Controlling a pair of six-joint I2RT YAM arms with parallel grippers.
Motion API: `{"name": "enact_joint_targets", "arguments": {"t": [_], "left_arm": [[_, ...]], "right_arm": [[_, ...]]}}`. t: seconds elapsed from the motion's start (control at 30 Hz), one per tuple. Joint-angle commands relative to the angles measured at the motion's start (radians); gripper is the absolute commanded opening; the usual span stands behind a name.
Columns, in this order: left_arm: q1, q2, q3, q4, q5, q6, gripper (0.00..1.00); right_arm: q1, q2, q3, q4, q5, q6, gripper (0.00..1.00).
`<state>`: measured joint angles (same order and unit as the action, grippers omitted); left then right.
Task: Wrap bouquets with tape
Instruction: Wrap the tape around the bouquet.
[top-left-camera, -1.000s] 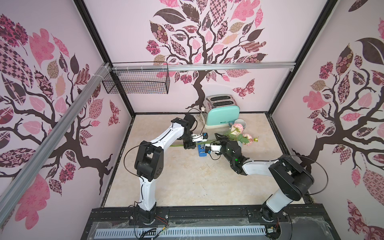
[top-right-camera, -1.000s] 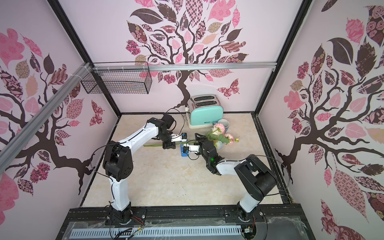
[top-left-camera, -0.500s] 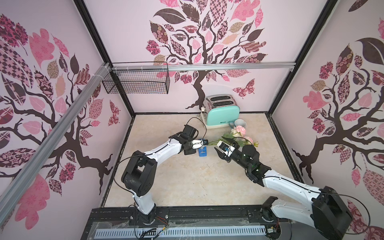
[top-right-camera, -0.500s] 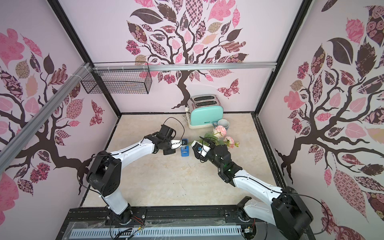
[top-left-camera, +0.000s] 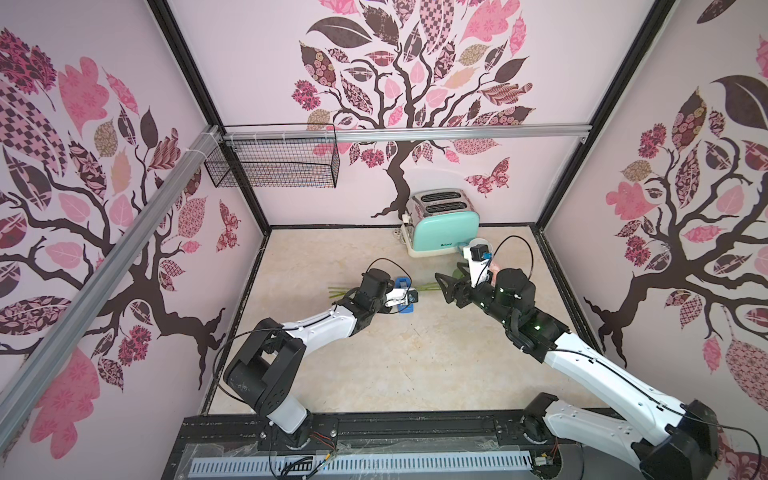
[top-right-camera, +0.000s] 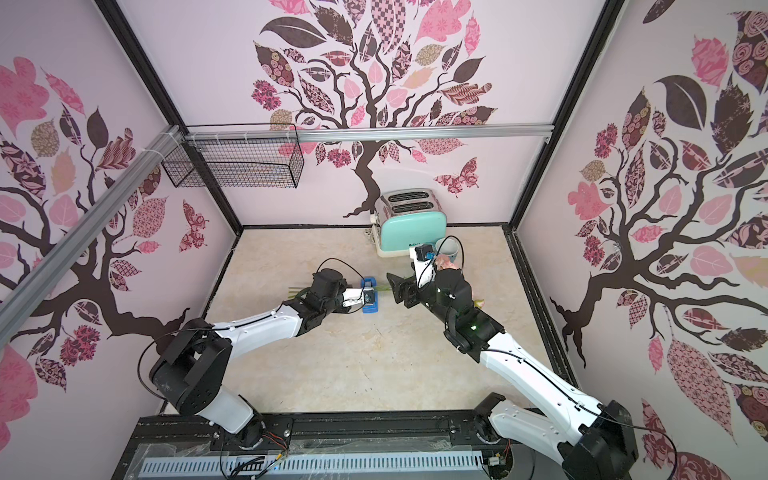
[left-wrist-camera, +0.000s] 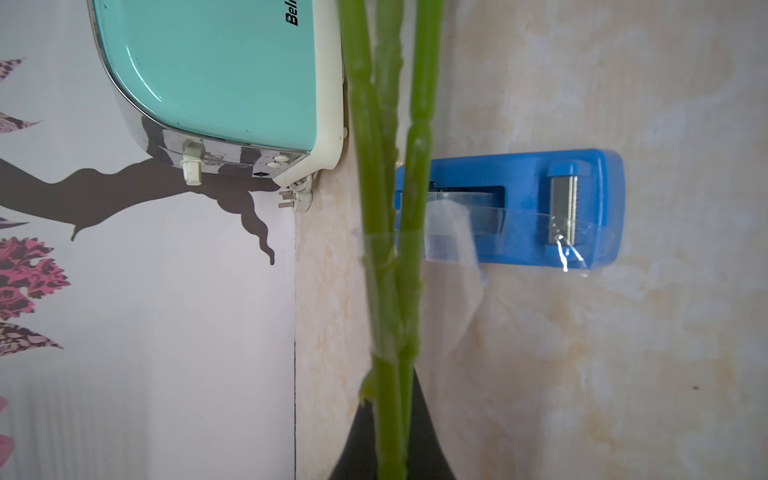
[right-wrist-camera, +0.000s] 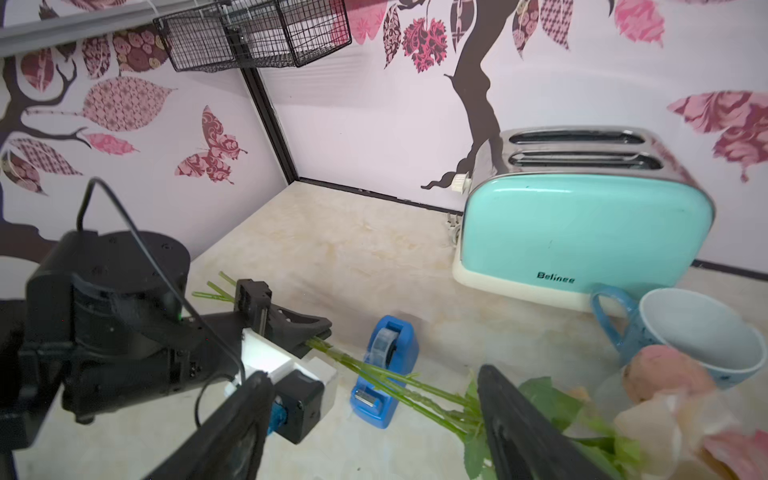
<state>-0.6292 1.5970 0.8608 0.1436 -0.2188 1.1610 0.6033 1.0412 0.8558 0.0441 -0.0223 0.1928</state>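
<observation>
- Looking down in both top views, two white-and-black arms reach across a pale marbled surface (top-left-camera: 395, 365) inside a booth with tree-printed walls.
- The left fingers (right-wrist-camera: 291, 322) are pressed together on the bouquet (right-wrist-camera: 395, 386), pinching its green stems well up from their cut ends — the stems jut out a long way behind the grip.
- From that grip the stems run across the tape dispenser (right-wrist-camera: 409, 345), a small blue one sitting on the surface between the two arms.
- In the left wrist view a band of clear tape (left-wrist-camera: 451, 249) clings around the stems, with a loose flap hanging beside them; whether it joins the roll I cannot tell.
- The right fingers (right-wrist-camera: 515, 415) are spread wide and grip nothing — they hover near the leafy part of the stems.
- The pink and cream blooms (right-wrist-camera: 665, 374) lie at the bouquet's other end, just beside a blue mug (right-wrist-camera: 698, 328).
- A mint toaster (top-left-camera: 442, 232) stands behind the mug against the back wall, and a black wire basket (top-left-camera: 274, 166) hangs from the wall rail.
</observation>
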Motion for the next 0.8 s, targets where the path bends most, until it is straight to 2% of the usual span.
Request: {"name": "enact_joint_targets", "arguments": {"t": [0.0,0.07,0.17,0.27,0.43,0.5,0.7,0.77], "left_arm": [[-0.010,-0.025,-0.065,0.238,-0.056,0.059,0.00],[-0.014,-0.017,-0.105,0.351,-0.078,0.095,0.00],[-0.023,0.017,-0.142,0.512,-0.141,0.137,0.00],[-0.031,0.065,-0.152,0.627,-0.174,0.173,0.00],[-0.043,0.101,-0.177,0.761,-0.196,0.196,0.00],[-0.044,0.100,-0.188,0.772,-0.192,0.203,0.00],[-0.057,0.114,-0.188,0.818,-0.208,0.227,0.00],[-0.061,0.125,-0.184,0.831,-0.218,0.233,0.00]], "right_arm": [[-0.058,0.090,0.172,-0.224,-0.114,0.194,0.81],[-0.123,0.195,0.291,-0.358,-0.236,0.254,0.78],[-0.131,0.307,0.404,-0.499,-0.273,0.282,0.77],[-0.129,0.323,0.361,-0.442,-0.310,0.430,0.70],[-0.129,0.327,0.296,-0.370,-0.306,0.750,0.76],[-0.126,0.353,0.330,-0.429,-0.267,0.799,0.76],[-0.085,0.447,0.345,-0.429,-0.269,0.942,0.77],[-0.076,0.487,0.349,-0.409,-0.303,0.996,0.77]]}}
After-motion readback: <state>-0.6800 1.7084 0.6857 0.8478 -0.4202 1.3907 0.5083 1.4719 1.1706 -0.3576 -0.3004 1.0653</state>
